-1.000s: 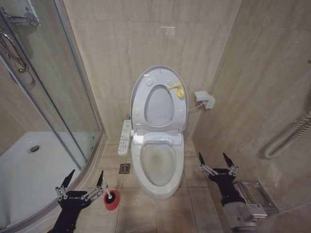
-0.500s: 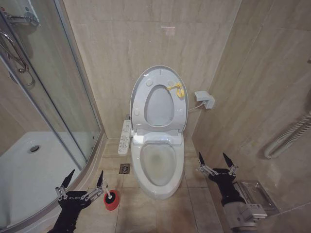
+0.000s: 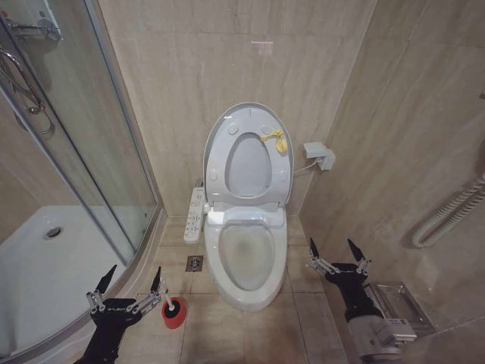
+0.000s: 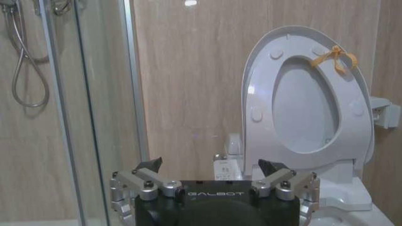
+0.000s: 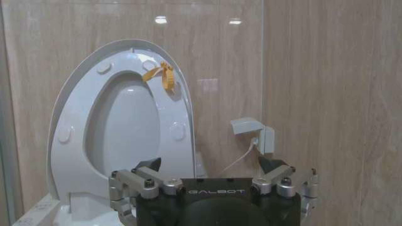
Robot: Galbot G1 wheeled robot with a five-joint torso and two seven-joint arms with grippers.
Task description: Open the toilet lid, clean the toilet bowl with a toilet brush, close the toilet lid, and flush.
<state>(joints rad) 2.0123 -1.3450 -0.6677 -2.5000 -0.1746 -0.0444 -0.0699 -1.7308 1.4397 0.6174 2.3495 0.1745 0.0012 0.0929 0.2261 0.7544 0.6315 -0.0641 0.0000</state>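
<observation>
Beige marbled wall tile, curved glass shower screen [image 3: 91, 152] at left. Glossy oval toilet lid [image 3: 248, 157] upright against wall, ring seat [image 3: 250, 163] with yellow tag raised with it. Ceramic toilet bowl [image 3: 246, 258] exposed, basin brownish. Toilet brush [image 3: 173, 309] standing in red round cup, floor left of bowl. Left gripper [image 3: 129, 288] spread wide beside brush, empty. Right gripper [image 3: 333, 254] spread wide right of bowl, empty.

I see the lid [image 3: 248, 114] upright against the wall, the bowl [image 3: 246, 262] uncovered. My left hand [image 3: 130, 282] hangs spread just beside the brush [image 3: 173, 309]; my right hand [image 3: 334, 249] hangs spread beside the bowl.
</observation>
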